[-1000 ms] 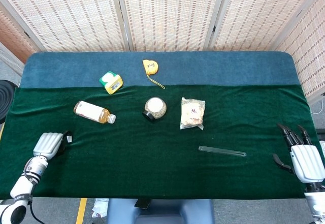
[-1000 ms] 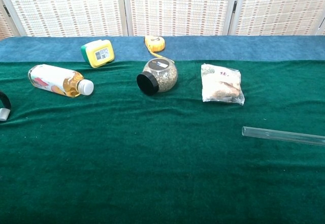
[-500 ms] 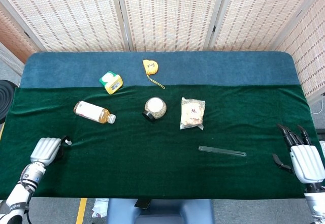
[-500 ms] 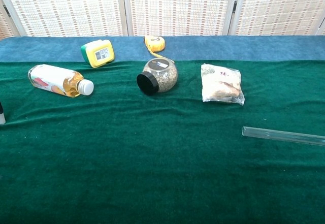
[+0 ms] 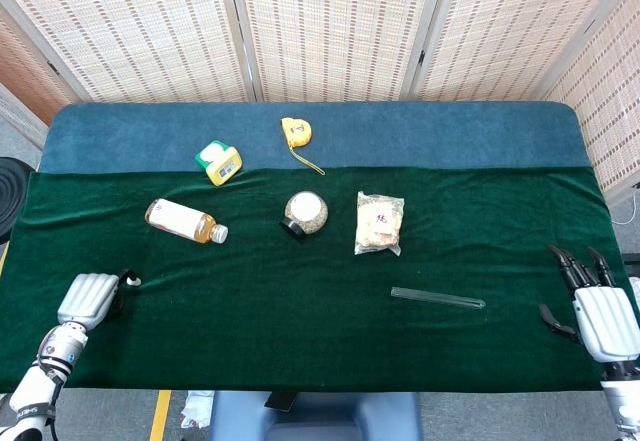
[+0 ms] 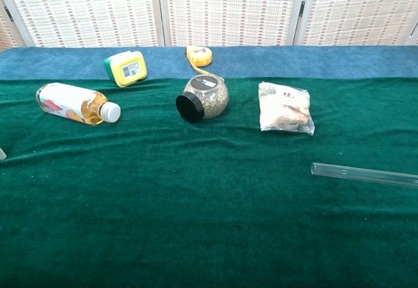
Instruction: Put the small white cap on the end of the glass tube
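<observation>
The glass tube [image 5: 437, 298] lies flat on the green cloth right of centre; in the chest view the tube [image 6: 366, 175] runs off the right edge. My left hand [image 5: 88, 299] is at the front left corner, fingers curled, with the small white cap [image 5: 133, 281] pinched at its dark fingertips. It is far left of the tube. My right hand [image 5: 605, 313] hovers at the front right edge, fingers spread and holding nothing, to the right of the tube's end. Neither hand shows clearly in the chest view.
A drink bottle [image 5: 186, 221] lies on its side at the left. A round jar with a black lid [image 5: 305, 213] and a snack bag [image 5: 379, 223] sit mid-table. Behind them are a yellow-green box [image 5: 218, 161] and a yellow tape measure [image 5: 296, 131].
My left hand has drawn back toward the front edge with the cap, slipping out of the chest view. The right hand and the tube have not moved.
</observation>
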Controlling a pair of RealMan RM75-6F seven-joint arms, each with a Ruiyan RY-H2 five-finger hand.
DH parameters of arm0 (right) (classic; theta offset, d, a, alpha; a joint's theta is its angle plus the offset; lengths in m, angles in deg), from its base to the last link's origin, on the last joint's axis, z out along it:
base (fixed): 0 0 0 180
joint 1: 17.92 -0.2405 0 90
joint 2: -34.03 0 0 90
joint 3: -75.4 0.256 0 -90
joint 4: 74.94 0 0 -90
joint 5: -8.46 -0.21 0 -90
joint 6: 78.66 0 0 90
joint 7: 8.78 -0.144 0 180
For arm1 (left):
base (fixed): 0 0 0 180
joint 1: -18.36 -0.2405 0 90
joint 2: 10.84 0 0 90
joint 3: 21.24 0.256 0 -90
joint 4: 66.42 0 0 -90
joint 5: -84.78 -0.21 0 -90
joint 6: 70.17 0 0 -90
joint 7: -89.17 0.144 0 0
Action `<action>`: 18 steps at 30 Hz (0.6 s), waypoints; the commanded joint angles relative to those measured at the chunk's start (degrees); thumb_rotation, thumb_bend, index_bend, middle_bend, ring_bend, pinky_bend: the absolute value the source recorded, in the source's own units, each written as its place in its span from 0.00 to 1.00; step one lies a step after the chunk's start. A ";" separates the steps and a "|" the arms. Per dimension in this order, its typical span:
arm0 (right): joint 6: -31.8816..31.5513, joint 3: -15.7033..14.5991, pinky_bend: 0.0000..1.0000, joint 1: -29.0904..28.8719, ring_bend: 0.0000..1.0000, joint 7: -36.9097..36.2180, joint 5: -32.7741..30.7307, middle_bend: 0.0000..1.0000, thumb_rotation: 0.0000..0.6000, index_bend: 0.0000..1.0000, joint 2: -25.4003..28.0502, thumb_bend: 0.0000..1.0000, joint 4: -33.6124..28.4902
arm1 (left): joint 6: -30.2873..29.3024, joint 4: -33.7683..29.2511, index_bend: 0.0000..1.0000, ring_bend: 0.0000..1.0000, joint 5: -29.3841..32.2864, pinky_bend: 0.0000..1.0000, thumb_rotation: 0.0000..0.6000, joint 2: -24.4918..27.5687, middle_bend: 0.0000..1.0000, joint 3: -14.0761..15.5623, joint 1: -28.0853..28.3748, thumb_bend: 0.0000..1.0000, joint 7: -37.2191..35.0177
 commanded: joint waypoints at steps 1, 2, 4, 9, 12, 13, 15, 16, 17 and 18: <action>-0.12 0.00 0.05 0.07 0.22 -0.08 0.01 0.17 1.00 0.04 0.01 0.38 0.05 | -0.59 -0.32 0.33 0.90 -0.40 0.81 1.00 0.05 1.00 -0.10 -0.11 0.84 0.02; -0.22 0.03 0.05 0.12 0.22 -0.14 -0.03 0.17 1.00 0.04 -0.03 0.38 0.09 | -0.88 -0.43 0.33 0.90 -0.66 0.81 1.00 0.04 1.00 -0.10 -0.20 0.84 -0.11; -0.41 0.10 0.05 0.19 0.22 -0.31 -0.06 0.17 1.00 0.05 -0.14 0.38 0.26 | -1.33 -0.62 0.33 0.90 -1.13 0.81 1.00 0.05 1.00 -0.08 -0.37 0.83 -0.32; -0.61 0.13 0.05 0.24 0.22 -0.61 0.06 0.17 1.00 0.05 -0.22 0.38 0.64 | -3.05 -0.07 0.30 0.90 -2.78 0.81 1.00 -0.27 1.00 -0.55 -0.60 0.68 -1.11; -0.78 0.18 0.05 0.26 0.22 -0.92 0.15 0.17 1.00 0.05 -0.31 0.38 0.89 | -4.03 2.14 0.32 0.89 -4.73 0.81 1.00 -1.27 1.00 -0.95 -0.56 0.45 -2.92; -0.80 0.17 0.05 0.26 0.22 -0.99 0.19 0.17 1.00 0.05 -0.35 0.38 1.00 | -3.83 3.11 0.33 0.89 -5.16 0.81 1.00 -1.61 1.00 -1.11 -0.36 0.40 -3.71; -0.75 0.13 0.05 0.27 0.22 -1.10 0.22 0.17 1.00 0.05 -0.40 0.38 1.15 | -3.31 4.66 0.37 0.90 -5.65 0.81 1.00 -2.19 1.00 -1.31 0.03 0.36 -4.71; -0.71 0.12 0.05 0.26 0.22 -1.21 0.20 0.17 1.00 0.05 -0.48 0.38 1.25 | -2.94 5.76 0.38 0.90 -5.87 0.81 1.00 -2.63 1.00 -1.38 0.26 0.35 -5.10; -0.66 0.13 0.05 0.25 0.22 -1.29 0.14 0.17 1.00 0.05 -0.54 0.38 1.33 | -2.61 6.52 0.39 0.90 -5.92 0.81 1.00 -2.95 1.00 -1.38 0.43 0.35 -5.15; -0.67 0.09 0.05 0.31 0.22 -1.39 0.09 0.17 1.00 0.05 -0.57 0.38 1.44 | -2.09 7.32 0.40 0.90 -5.79 0.81 1.00 -3.32 1.00 -1.39 0.64 0.35 -5.14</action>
